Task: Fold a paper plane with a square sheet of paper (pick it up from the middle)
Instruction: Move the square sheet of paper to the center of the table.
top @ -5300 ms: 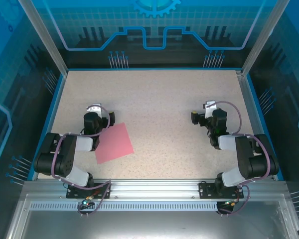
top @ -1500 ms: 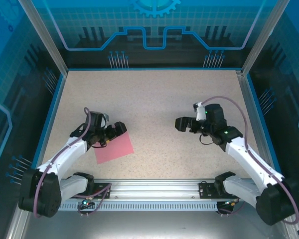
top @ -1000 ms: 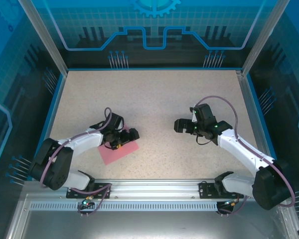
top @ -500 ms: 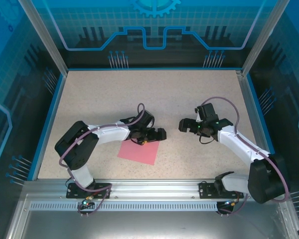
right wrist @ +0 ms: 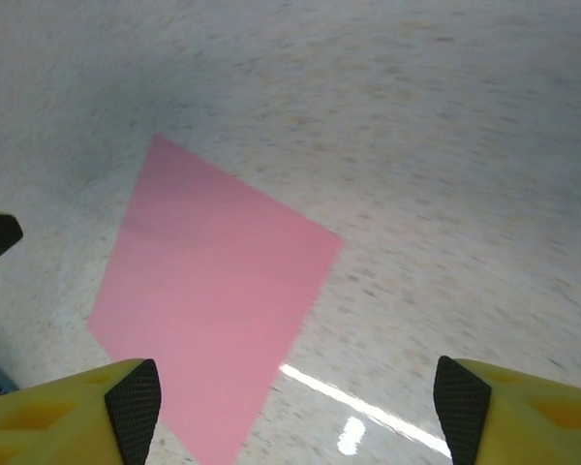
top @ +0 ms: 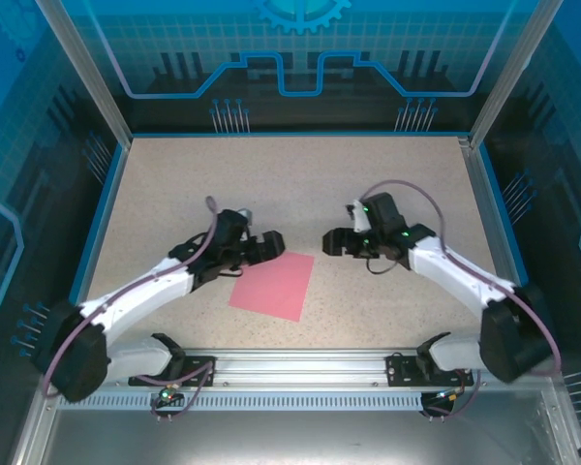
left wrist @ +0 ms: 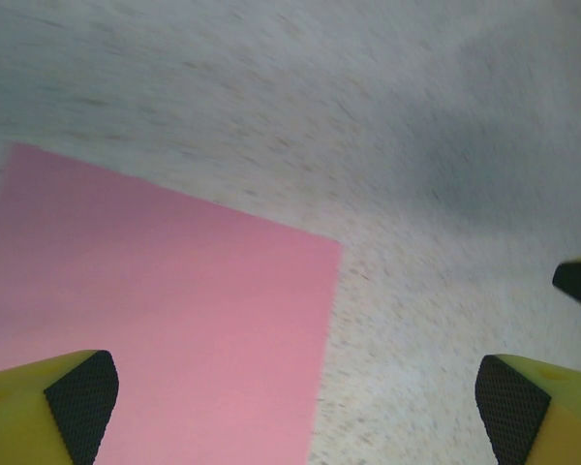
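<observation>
The square sheet of paper (top: 272, 286) lies flat on the speckled table, pink-red and unfolded, near the middle front. My left gripper (top: 269, 242) hovers open just off the sheet's far-left edge. In the left wrist view the sheet (left wrist: 155, 310) sits under the left finger and the gripper (left wrist: 295, 417) is empty. My right gripper (top: 331, 242) is open a little beyond the sheet's far-right corner. In the right wrist view the sheet (right wrist: 213, 300) lies ahead to the left and the gripper (right wrist: 295, 407) holds nothing.
The speckled tabletop (top: 300, 184) stretches bare behind the sheet, bounded by a blue rim (top: 97, 223) and glass walls. A metal rail (top: 300, 368) runs along the near edge by the arm bases. Each gripper's dark fingertip (left wrist: 576, 281) peeks into the other's wrist view.
The left gripper slid the sheet from the left side to the middle front, then let go and drew back off it. The right gripper moved left toward the sheet.
</observation>
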Tool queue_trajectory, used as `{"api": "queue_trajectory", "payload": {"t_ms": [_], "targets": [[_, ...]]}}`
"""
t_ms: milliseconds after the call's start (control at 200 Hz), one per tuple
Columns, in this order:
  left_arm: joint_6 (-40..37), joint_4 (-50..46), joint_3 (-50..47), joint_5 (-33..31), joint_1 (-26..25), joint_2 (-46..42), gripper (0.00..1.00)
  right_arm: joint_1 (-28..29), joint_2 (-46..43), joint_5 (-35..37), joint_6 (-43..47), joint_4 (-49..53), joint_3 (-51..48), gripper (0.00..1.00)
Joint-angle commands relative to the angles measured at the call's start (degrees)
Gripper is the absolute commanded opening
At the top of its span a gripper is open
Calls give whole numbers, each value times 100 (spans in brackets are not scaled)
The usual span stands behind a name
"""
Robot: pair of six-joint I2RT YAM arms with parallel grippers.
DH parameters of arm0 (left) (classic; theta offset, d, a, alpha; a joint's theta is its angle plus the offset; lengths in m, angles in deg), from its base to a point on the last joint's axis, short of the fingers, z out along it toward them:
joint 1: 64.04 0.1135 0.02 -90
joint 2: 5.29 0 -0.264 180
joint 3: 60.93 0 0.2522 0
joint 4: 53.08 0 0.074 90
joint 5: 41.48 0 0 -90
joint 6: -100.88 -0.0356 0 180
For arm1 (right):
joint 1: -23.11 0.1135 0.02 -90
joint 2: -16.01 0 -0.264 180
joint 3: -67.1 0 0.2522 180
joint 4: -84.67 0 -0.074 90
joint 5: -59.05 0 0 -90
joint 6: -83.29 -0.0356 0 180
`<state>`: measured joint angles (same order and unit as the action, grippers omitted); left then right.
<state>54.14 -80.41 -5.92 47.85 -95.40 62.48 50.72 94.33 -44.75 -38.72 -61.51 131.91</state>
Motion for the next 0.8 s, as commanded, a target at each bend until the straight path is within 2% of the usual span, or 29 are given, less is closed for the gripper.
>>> {"api": "queue_trajectory", "payload": {"t_ms": [0, 130, 215, 335, 570, 795], "targets": [[273, -525, -595, -446, 437, -686, 99, 517, 807, -318, 48, -113, 824, 73], [269, -848, -1035, -408, 940, -1449, 98, 1055, 1886, -544, 71, 42, 1784, 67], [147, -1091, -1140, -430, 1097, -1738, 99, 1334, 2462, -650, 23, 196, 2358, 63], [43, -1333, -1204, -460, 1242, -1909, 98, 1733, 2917, -673, -244, 279, 2688, 59], [-128, -1374, -1199, -424, 1389, -1965, 99, 2415, 2848, -415, -776, -125, 1863, 59], [-250, -1257, -1109, -179, 1387, -1829, 98, 2490, 2682, -350, -862, -260, 1095, 59]]}}
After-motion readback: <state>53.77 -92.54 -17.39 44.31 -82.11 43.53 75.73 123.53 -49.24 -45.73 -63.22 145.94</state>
